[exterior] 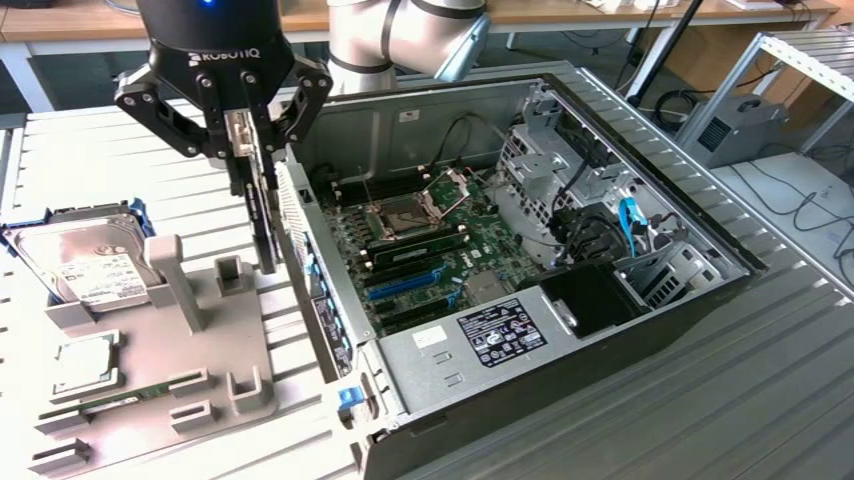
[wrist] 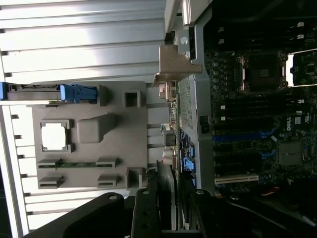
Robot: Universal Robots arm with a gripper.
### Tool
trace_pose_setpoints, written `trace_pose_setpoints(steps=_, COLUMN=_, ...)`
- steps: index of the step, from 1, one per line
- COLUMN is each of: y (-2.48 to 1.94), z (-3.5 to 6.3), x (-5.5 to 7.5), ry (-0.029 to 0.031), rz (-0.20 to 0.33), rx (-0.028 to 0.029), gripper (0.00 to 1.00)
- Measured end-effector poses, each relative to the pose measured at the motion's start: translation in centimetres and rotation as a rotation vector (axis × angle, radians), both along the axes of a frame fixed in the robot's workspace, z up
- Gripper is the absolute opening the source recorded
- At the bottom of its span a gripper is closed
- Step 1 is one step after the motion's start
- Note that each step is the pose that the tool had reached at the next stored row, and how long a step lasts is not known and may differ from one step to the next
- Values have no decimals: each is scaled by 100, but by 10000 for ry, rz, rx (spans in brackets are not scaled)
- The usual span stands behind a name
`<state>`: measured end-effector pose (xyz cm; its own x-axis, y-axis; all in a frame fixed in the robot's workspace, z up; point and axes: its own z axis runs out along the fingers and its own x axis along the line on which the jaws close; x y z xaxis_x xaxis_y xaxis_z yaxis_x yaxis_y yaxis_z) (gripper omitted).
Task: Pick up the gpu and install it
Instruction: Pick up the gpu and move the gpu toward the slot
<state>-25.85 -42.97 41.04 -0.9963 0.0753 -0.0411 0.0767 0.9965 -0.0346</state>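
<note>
gpu (exterior: 264, 225): we are pinching it in gripper (exterior: 248, 148), hanging below hand, clear of tray (exterior: 247, 350); installing in case (exterior: 561, 350) pending.

We see a black hand (exterior: 250, 148) with white ROBOTIQ lettering, a blue light (exterior: 203, 4) and bolted linkage fingers (exterior: 167, 118), on a silver-grey arm (exterior: 367, 40) with a pale blue cap (exterior: 461, 57).

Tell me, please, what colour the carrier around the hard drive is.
Blue. The carrier framing the hard drive shows best in the exterior view.
</note>
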Motion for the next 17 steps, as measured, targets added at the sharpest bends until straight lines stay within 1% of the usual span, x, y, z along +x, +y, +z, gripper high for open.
trace_pose_setpoints(steps=11, y=1, z=0, x=29, ry=0, rz=0, rx=-40, gripper=29)
trace_pose_setpoints(steps=17, y=2, z=0, x=44, ry=0, rz=1, rx=-71, gripper=29)
